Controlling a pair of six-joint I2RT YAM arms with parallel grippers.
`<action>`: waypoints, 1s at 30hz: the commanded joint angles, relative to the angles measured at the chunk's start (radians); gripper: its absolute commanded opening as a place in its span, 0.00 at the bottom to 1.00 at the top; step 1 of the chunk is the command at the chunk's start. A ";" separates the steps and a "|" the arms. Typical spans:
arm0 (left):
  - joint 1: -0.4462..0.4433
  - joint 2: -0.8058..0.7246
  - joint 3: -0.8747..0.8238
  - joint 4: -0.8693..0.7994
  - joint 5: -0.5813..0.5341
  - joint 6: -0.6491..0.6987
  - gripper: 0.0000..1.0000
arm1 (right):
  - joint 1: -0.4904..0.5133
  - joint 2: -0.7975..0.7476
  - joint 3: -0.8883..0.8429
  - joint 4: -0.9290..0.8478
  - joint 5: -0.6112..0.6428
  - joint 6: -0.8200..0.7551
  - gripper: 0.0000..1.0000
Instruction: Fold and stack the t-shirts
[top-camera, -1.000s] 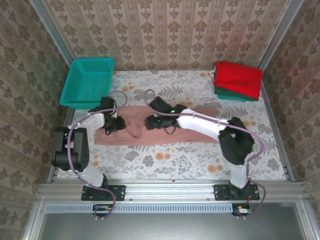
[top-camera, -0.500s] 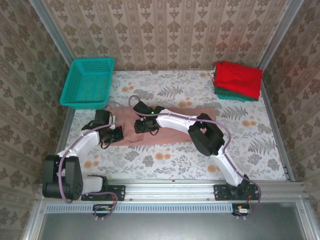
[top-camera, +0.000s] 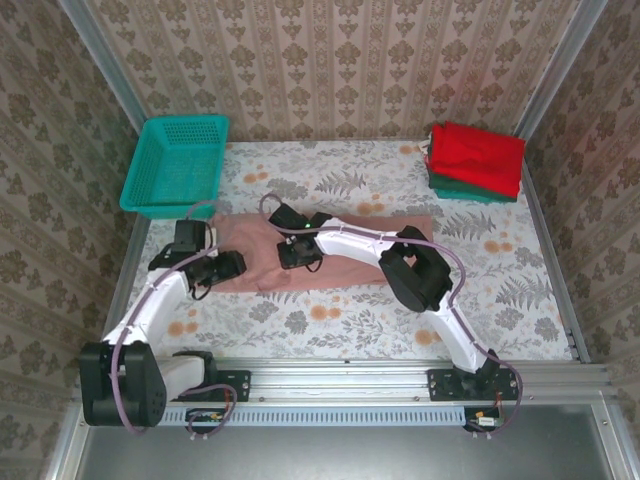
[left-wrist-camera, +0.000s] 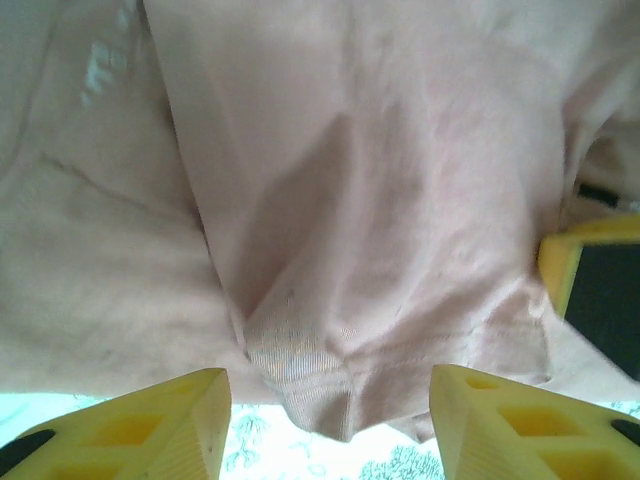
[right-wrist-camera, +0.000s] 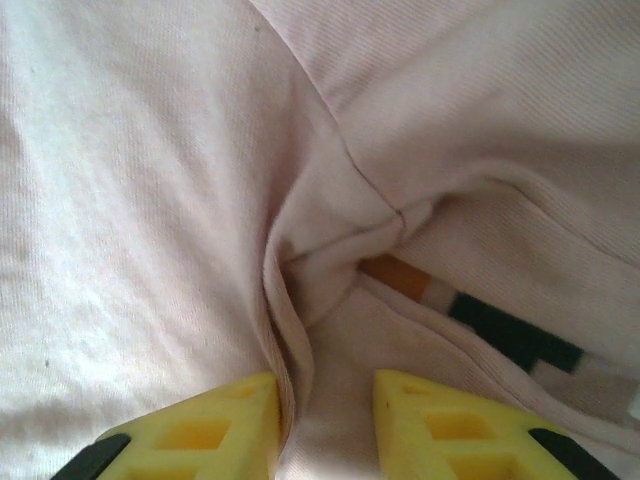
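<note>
Top external view: right arm (top-camera: 355, 240) crosses the pink t-shirt (top-camera: 340, 272), basket (top-camera: 175, 165) nearby.

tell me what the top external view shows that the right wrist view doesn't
Top external: the teal plastic mesh basket, and the folded red t-shirt on the folded dark green t-shirt. Right wrist: the orange-and-black pixel print half under a fold, and a cloth ridge between the right gripper's parted yellow fingers. Both: the dusty-pink cloth t-shirt.

Robot test cell dressed up as a home: damask wallpaper panels (top-camera: 330, 60) across the top and both sides, aluminium posts (top-camera: 105, 65) at the upper corners, floral tablecloth (top-camera: 330, 320) at centre, bolted arm rail (top-camera: 340, 385) along the bottom.
</note>
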 joint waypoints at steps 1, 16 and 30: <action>0.003 0.089 0.072 0.054 0.017 -0.003 0.54 | -0.003 -0.108 -0.057 -0.028 0.046 -0.028 0.33; 0.065 0.320 -0.003 0.113 -0.004 -0.033 0.57 | -0.268 -0.250 -0.330 -0.066 0.186 -0.060 0.61; -0.206 0.586 0.342 0.159 -0.134 -0.099 1.00 | -0.265 -0.491 -0.740 -0.070 0.154 0.107 0.88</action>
